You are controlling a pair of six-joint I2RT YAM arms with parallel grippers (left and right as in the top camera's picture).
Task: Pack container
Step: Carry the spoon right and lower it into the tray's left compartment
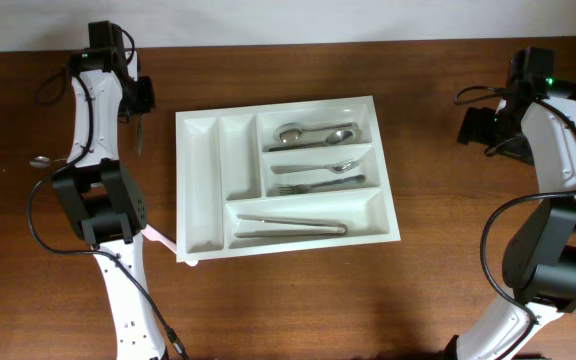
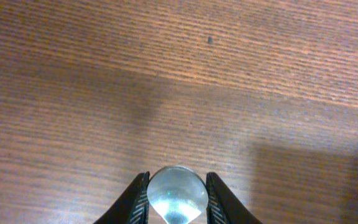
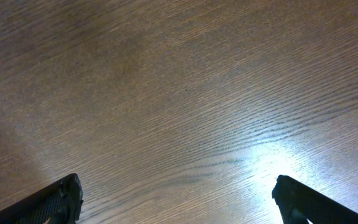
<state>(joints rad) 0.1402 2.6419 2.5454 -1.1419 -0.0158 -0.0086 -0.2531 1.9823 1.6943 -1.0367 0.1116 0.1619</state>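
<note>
Tray (image 1: 200,190): one, white, mid-table between the two arms, sitting slightly askew.
Compartments: five. Two narrow upright slots are on the left, with three long ones stacked beside them on the right.
Far long slot: two spoons (image 1: 313,135), lying lengthwise.
Middle long slot: one spoon (image 1: 320,167) and one fork (image 1: 313,186), side by side.
Near long slot: two long metal pieces (image 1: 293,226), too small to tell what kind.
Left gripper (image 1: 140,112): over bare wood off the tray's far-left corner, not touching the tray. Its jaws are drawn in narrow on one held spoon (image 2: 176,198), with the fingers (image 2: 138,200) pressing either side of its bowl.
Right gripper (image 1: 473,128): well to the right of the tray, over bare wood. Its jaws are spread wide with nothing between them, and the fingers (image 3: 61,202) sit at the two lower corners of the wrist view.
Loose spoon (image 1: 40,160): one, on the table at the left arm's outer side.
Pink strip (image 1: 163,238): one, at the tray's near-left corner, partly under the left arm.
Table (image 1: 298,310): one, dark brown wood grain.
</note>
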